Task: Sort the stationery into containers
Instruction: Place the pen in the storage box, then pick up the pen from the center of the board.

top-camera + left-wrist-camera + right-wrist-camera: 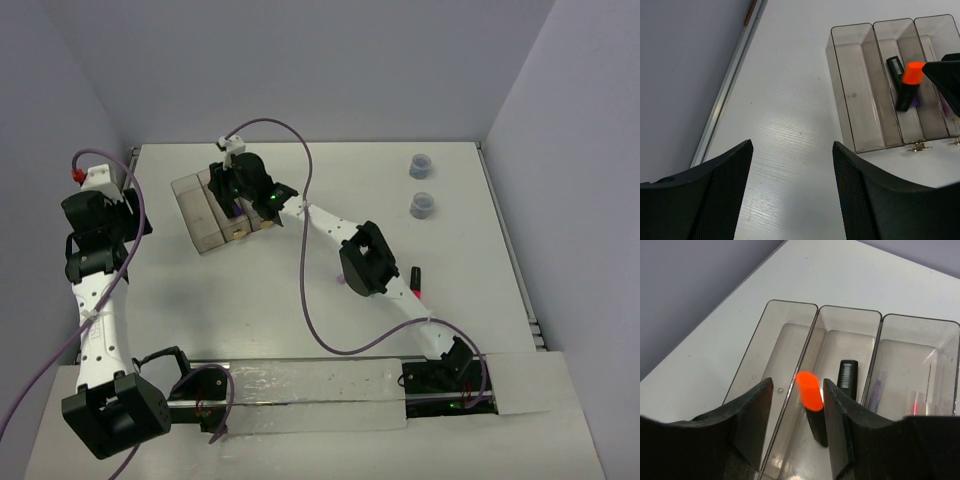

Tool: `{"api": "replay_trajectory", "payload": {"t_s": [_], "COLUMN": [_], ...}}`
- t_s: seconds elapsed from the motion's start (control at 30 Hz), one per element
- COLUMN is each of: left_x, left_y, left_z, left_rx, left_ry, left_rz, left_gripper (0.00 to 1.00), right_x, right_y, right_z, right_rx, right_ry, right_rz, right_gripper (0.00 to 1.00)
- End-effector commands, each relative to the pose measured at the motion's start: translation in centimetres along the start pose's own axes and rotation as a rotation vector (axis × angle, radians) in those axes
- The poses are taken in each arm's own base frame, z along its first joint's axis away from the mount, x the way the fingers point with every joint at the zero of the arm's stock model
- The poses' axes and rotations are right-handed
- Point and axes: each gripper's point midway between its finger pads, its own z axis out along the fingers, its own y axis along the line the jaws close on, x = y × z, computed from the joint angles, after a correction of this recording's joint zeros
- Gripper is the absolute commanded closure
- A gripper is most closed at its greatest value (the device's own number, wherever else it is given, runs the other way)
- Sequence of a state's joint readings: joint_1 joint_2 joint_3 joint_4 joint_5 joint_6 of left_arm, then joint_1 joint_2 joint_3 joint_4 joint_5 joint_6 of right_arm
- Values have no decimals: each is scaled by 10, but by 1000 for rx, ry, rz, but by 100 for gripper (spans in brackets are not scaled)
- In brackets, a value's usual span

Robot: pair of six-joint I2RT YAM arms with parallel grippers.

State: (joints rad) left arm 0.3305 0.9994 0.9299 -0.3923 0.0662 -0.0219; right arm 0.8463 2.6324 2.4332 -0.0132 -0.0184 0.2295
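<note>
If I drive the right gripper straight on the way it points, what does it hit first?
Likely the orange-capped marker just ahead of the right gripper, then the middle bin; depth unclear.

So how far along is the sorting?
Done: a black marker lies in the middle bin, thin sticks in the bin beside it. In hand: the orange marker, blurred between the open fingers of the right gripper over the middle bin, apparently dropping in. Left: two grey-blue rolls and a pink-red marker on the table. The left gripper is open and empty.
</note>
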Motion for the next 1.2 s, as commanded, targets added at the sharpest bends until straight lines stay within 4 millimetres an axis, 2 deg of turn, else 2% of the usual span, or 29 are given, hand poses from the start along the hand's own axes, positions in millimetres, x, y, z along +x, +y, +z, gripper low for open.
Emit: {"api": "replay_trajectory", "payload": {"t_s": [0.0,0.07,0.17,0.33,0.4,0.43,0.47,0.57,0.6,0.63,0.67,0.7,0.73,0.8,0.87,0.93,1.0,1.07,1.17], "left_x": [-12,-13,-10,-13,-15,-16,-14,-13,-13,-12,-12,-13,-13,-13,-12,-10,-9,-8,-7], "left_y": [0,-1,-2,-2,-7,-10,-12,-16,-17,-17,-18,-18,-18,-20,-22,-22,-22,-23,-25], "left_z": [-4,-5,-5,-5,-6,-6,-5,-5,-5,-5,-6,-6,-6,-6,-7,-6,-6,-6,-7], "left_rx": [11,14,19,25,51,69,81,106,111,112,116,117,118,128,138,144,151,158,167], "left_ry": [-51,-54,-49,-48,-41,-33,-18,-1,0,1,-2,-8,-11,-8,-3,3,2,4,4], "left_rz": [-8,-8,-8,-4,4,6,7,5,4,4,5,6,6,6,6,4,39,40,42], "left_gripper": [28,28,28,28,28,28,28,29,29,29,29,29,29,29,29,29,29,29,29], "right_x": [-76,-82,-98,-149,-183,-189,-183,-152,-135,-109,-74,-60,-16,25,65,76,96,111,127], "right_y": [16,13,20,20,7,-7,-20,-72,-82,-92,-117,-126,-143,-159,-175,-186,-192,-196,-203], "right_z": [-22,-25,-38,-107,-160,-185,-205,-276,-292,-311,-345,-367,-384,-417,-443,-464,-480,-490,-495], "right_rx": [-17,2,-8,57,152,224,291,543,587,630,731,775,837,894,945,977,994,982,979], "right_ry": [-139,-146,-154,-146,-143,-112,-57,104,158,235,332,351,445,497,548,533,554,564,596], "right_rz": [-24,-19,-29,-93,-134,-141,-142,-129,-120,-101,-68,-34,6,80,169,254,319,384,433], "right_gripper": [39,31,25,22,19,18,16,15,14,14,14,14,13,12,12,11,11,10,10]}}
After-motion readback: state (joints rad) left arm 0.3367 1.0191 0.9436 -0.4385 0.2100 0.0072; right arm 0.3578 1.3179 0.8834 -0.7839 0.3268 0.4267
